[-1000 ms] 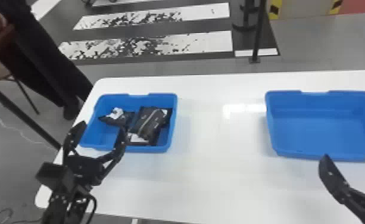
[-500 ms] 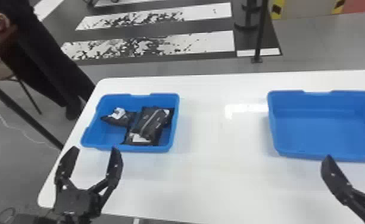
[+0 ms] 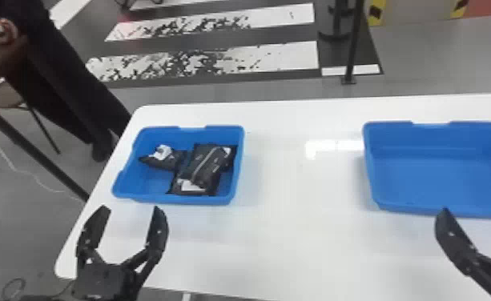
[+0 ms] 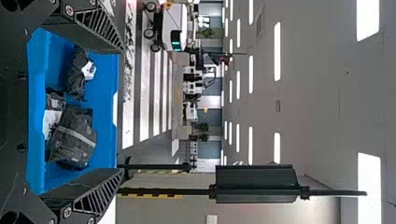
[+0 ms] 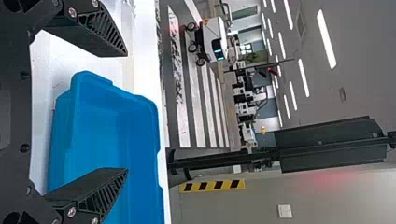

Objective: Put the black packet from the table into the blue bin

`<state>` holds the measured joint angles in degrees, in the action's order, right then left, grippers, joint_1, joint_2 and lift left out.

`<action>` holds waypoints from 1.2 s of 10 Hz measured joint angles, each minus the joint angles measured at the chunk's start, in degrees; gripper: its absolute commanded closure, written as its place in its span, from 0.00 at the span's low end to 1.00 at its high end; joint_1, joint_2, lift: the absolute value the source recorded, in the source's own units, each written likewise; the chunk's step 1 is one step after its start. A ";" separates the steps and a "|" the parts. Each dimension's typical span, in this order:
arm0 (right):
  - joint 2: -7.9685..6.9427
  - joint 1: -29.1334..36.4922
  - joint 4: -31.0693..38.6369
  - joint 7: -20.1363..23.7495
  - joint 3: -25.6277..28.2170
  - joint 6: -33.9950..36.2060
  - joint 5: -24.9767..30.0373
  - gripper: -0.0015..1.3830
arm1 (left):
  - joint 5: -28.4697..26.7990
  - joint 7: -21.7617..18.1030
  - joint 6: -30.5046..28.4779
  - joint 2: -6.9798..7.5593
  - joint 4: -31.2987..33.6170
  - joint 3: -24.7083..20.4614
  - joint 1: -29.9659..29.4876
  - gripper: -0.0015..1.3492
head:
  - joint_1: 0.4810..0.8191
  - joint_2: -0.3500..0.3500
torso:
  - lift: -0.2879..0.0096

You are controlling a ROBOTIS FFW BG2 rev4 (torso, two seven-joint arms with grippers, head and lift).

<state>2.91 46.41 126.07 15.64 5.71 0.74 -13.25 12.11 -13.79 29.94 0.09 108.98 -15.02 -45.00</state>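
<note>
My left gripper (image 3: 130, 218) stands open over the table's near left part, in front of the left blue bin (image 3: 122, 190). That bin holds black packets: a smaller one (image 3: 168, 161) on its left and a larger one (image 3: 206, 166) on its right, lying on other dark wrapping. In the left wrist view the left gripper (image 4: 125, 112) has nothing between its fingers, and the larger packet (image 4: 74, 140) lies in the bin. At the near right, my right gripper (image 3: 476, 212) is parked open by the right blue bin (image 3: 448, 176); the right wrist view shows that gripper (image 5: 127, 112) with nothing held.
Both bins rest on a white table (image 3: 296, 240), with a bare stretch between them. Beyond its far edge stands a dark post (image 3: 354, 44). A dark metal frame (image 3: 32, 154) is beside the table at the left.
The left gripper has drawn back from the left bin toward the table's near edge, and its fingers point more toward the far side. The right arm has barely moved.
</note>
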 measured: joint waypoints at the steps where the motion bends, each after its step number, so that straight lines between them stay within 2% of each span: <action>1: -0.01 -0.01 0.02 0.00 0.00 -0.01 0.00 0.10 | -0.01 -0.01 -0.20 0.00 0.06 0.25 -0.01 0.10 | 0.63 0.78 | 0.60; 12: -0.01 -0.01 0.43 0.00 0.00 -0.04 -0.12 0.10 | 0.51 0.75 0.97 0.00 0.09 0.39 -0.42 0.10 | 0.63 0.79 | 0.60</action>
<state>2.90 46.40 126.49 15.64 5.71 0.70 -13.37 12.62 -13.04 30.91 0.09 109.06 -14.62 -45.42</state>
